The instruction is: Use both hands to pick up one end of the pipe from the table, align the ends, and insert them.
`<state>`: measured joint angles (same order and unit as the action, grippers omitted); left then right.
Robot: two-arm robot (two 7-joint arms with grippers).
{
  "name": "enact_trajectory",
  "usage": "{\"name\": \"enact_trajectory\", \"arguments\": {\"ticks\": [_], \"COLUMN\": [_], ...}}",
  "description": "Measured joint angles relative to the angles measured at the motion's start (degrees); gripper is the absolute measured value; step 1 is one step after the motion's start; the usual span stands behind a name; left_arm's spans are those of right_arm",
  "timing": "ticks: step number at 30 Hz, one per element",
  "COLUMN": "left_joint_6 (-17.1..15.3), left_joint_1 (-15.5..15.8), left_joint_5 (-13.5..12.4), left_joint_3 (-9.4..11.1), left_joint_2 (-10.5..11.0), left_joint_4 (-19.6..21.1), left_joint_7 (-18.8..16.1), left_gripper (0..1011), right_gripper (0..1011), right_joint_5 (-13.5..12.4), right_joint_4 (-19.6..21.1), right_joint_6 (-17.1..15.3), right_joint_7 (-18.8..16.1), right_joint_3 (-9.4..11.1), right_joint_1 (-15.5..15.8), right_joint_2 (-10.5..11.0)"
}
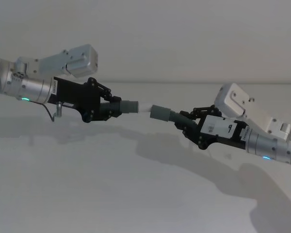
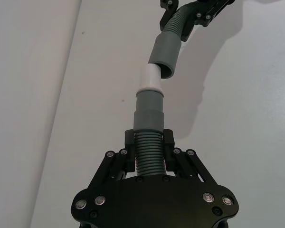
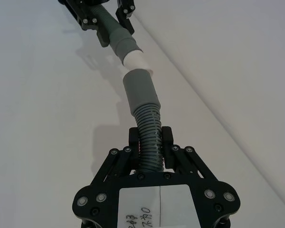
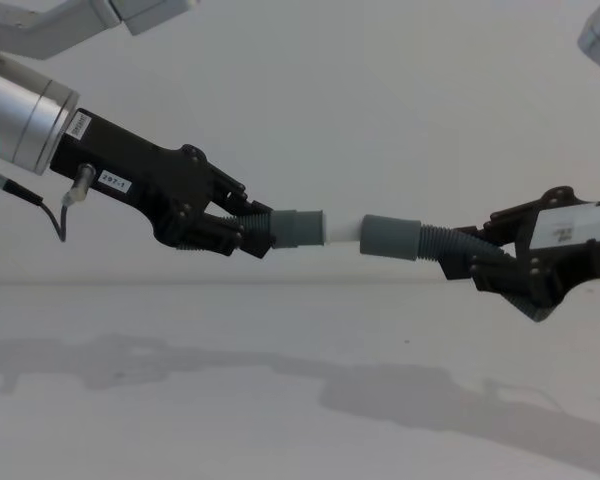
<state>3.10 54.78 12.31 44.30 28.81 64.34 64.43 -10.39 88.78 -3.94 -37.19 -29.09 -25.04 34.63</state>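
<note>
Both pipe pieces hang in the air above the white table (image 1: 87,194). My left gripper (image 1: 114,106) is shut on the ribbed body of the left pipe piece (image 1: 127,106), whose grey collar ends in a white tip (image 4: 340,229). My right gripper (image 1: 185,121) is shut on the ribbed body of the right pipe piece (image 1: 161,113). The two ends face each other. The white tip (image 2: 150,79) reaches the mouth of the right collar (image 2: 164,58), slightly off its axis. In the right wrist view the right collar (image 3: 140,90) meets the white tip (image 3: 134,60) at its rim.
The table (image 4: 280,400) below carries only the arms' shadows. A pale wall (image 1: 184,39) rises behind the table's far edge.
</note>
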Motion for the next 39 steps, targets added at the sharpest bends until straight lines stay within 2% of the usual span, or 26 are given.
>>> {"name": "enact_trajectory", "arguments": {"ticks": [16,39], "left_joint_6": [0.27,0.32], "left_joint_1": [0.06,-0.05], "left_joint_5": [1.16,2.36], "left_joint_3": [0.64,1.12], "left_joint_2": [0.04,1.03], "left_joint_4": [0.25,0.51], "left_joint_7": [0.1,-0.24], "left_gripper": [329,329], "right_gripper": [265,265], "right_joint_5": [-1.76,-2.65], "right_joint_4": [-1.36,-3.11], "right_joint_6": [-0.73,-1.14], "right_joint_7": [0.3,0.51], "right_joint_3": [-0.39,-1.6], "right_joint_1": [-0.78,-2.13], "right_joint_2": [-0.66,-1.35]}}
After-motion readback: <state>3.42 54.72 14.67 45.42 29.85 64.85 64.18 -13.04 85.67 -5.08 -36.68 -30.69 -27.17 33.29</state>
